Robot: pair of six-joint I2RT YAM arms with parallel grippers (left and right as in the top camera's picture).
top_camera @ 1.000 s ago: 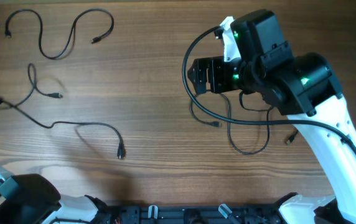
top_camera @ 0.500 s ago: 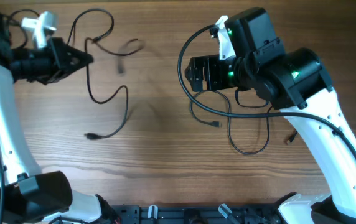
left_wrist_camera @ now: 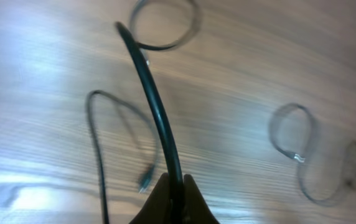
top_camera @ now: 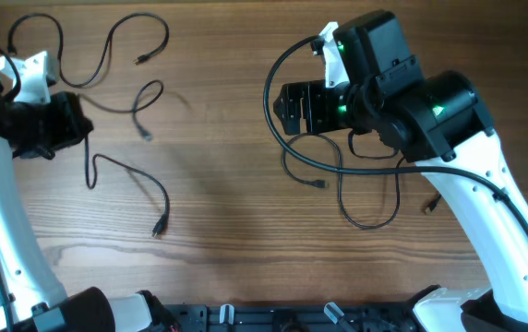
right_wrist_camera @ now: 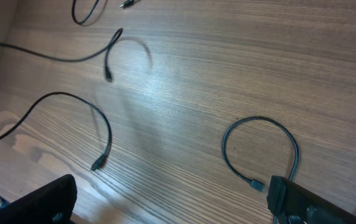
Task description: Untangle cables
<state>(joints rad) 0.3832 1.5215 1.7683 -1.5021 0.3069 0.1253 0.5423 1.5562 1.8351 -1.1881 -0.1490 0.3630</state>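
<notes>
Cables [top_camera: 104, 59] lie in three places on the surface [top_camera: 236, 249]. One is loose at 10 o'clock. One strand [left_wrist_camera: 159, 112] at 9 o'clock is pinched tight in the left end effector [left_wrist_camera: 175, 188]. Another is looped at 3 o'clock beneath the right arm [top_camera: 467, 184]. We judge the left pair nearly parted, and the right loop not yet spread out. The right end effector [top_camera: 281, 109] hangs with fingers apart, empty. We can read no writing anywhere.

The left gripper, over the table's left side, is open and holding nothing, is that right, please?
Not quite. The left gripper is over the table's left side, but it is shut on a black cable, as the left wrist view shows.
</notes>
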